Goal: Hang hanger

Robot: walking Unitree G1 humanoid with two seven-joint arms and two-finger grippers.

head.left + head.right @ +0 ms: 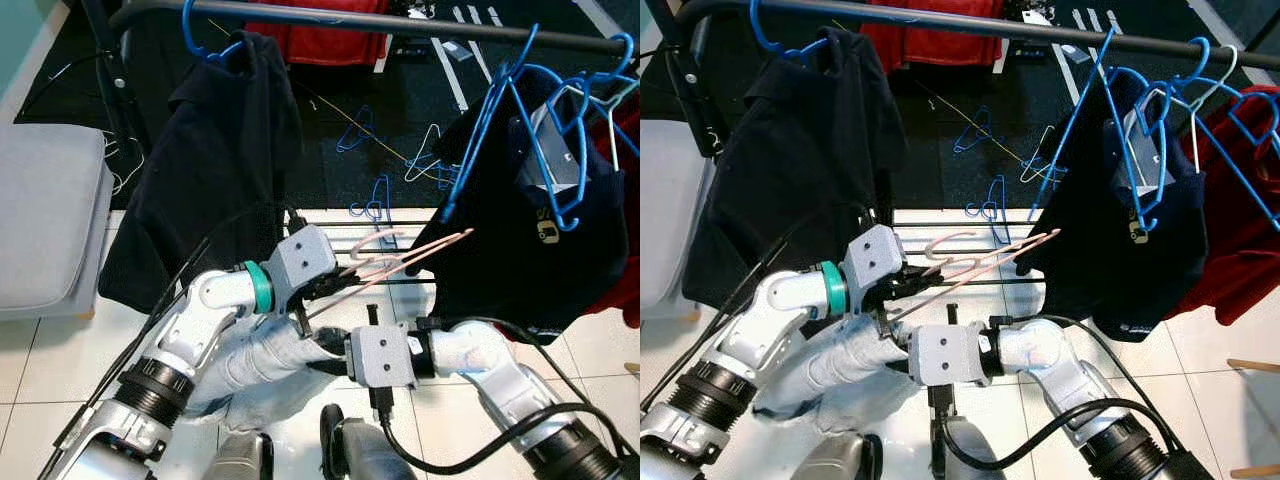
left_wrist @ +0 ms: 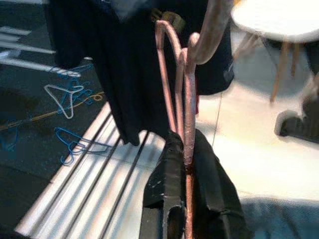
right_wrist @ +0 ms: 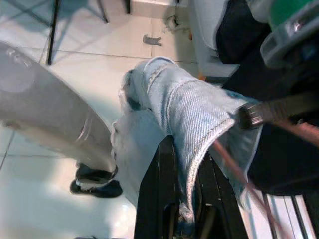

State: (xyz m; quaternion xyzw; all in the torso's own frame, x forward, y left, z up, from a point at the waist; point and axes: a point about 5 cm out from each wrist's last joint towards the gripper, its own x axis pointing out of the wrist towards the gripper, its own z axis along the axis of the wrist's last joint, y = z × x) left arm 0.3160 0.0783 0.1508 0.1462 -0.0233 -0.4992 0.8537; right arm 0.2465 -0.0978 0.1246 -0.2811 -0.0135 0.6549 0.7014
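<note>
Left gripper (image 1: 340, 280) clamps the hanger (image 1: 410, 258); right gripper (image 3: 187, 199) pinches jeans (image 1: 260, 365). Next: lift toward the rail (image 1: 400, 22) at 12 o'clock.

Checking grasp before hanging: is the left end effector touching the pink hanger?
Touching. The left wrist view shows the left end effector closed on the pink hanger.

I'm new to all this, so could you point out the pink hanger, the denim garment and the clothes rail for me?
pink hanger (image 1: 420, 255), left eye view, on its wire arm.
denim garment (image 3: 192, 114), right wrist view, on the folded hem.
clothes rail (image 1: 330, 17), left eye view, on the dark bar's middle.
</note>
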